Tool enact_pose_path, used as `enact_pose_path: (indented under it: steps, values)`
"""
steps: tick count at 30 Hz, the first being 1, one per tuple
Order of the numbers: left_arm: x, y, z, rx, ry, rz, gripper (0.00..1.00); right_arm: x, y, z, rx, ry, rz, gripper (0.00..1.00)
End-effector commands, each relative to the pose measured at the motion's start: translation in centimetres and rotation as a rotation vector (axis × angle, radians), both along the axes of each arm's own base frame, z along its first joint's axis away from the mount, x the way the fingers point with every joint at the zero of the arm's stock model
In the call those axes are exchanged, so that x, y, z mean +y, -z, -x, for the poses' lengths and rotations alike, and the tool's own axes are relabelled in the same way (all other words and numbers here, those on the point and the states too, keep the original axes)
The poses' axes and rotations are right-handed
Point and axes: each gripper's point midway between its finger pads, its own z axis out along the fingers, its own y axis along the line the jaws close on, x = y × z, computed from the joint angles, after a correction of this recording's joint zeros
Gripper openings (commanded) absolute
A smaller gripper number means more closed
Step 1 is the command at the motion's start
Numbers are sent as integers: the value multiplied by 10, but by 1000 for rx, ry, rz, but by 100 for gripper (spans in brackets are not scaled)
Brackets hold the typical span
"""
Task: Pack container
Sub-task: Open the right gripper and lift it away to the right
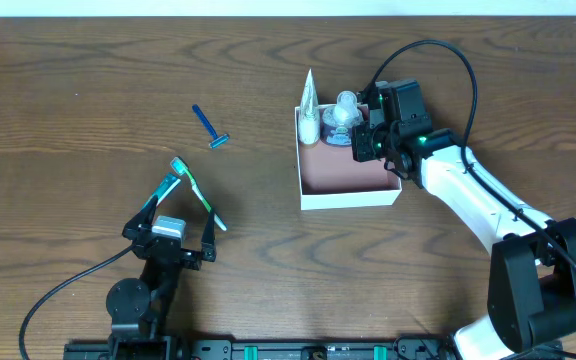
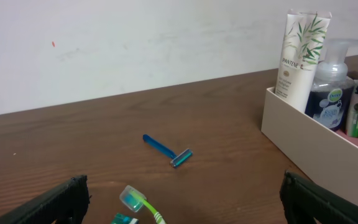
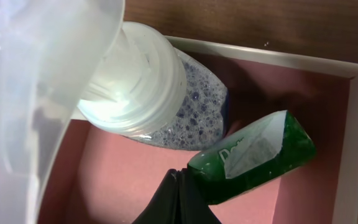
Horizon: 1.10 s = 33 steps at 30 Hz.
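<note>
The container (image 1: 348, 197) is a white-walled box with a pink floor (image 3: 123, 168). Standing in its far end are a white tube (image 1: 310, 105) and a clear pump bottle (image 1: 344, 115). A green tube (image 3: 253, 158) leans beside them. My right gripper (image 3: 179, 186) is shut inside the box with its tips against the green tube's upper end. Nothing shows between the fingers. My left gripper (image 1: 186, 205) is open well above the table and a green toothbrush (image 2: 138, 202) with a clear cap. Nothing is in its grasp.
A blue razor (image 1: 210, 128) lies on the bare wood left of the container and beyond the toothbrush. A small teal piece (image 2: 124, 219) lies beside the toothbrush. The right arm (image 1: 468, 190) reaches in from the lower right, with its black cable arching above it.
</note>
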Motion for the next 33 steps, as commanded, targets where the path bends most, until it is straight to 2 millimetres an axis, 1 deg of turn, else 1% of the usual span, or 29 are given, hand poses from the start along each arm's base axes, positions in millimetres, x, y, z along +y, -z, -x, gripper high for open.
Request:
enact_pose_path:
  steps: [1, 3, 8, 13, 15, 22, 25, 28, 30, 33]
  values:
    - [0, 17, 0, 53, 4, 7, 98, -8, 12, 0, 12, 1, 45, 1]
    - [0, 17, 0, 53, 3, 7, 98, -10, 14, -1, 14, 7, 55, 1]
    - [0, 17, 0, 53, 4, 7, 98, -11, 12, -5, -12, 6, 70, 1]
    - [0, 17, 0, 53, 4, 7, 98, -21, 10, -13, -44, 45, 114, 2]
    - [0, 17, 0, 53, 3, 7, 98, -28, 8, -17, -61, 71, 135, 2]
    - [0, 17, 0, 53, 3, 7, 98, -36, 0, -31, -114, 101, 118, 4]
    - [0, 17, 0, 53, 4, 7, 98, -35, -5, -37, -141, 105, 107, 4]
    - [0, 17, 0, 53, 4, 7, 98, -28, -11, -38, -151, 81, 71, 4]
    - [0, 17, 0, 53, 4, 7, 98, -22, -19, -37, -157, 62, 42, 4]
    - [0, 17, 0, 53, 4, 7, 98, -19, -37, -36, -177, 64, 12, 4]
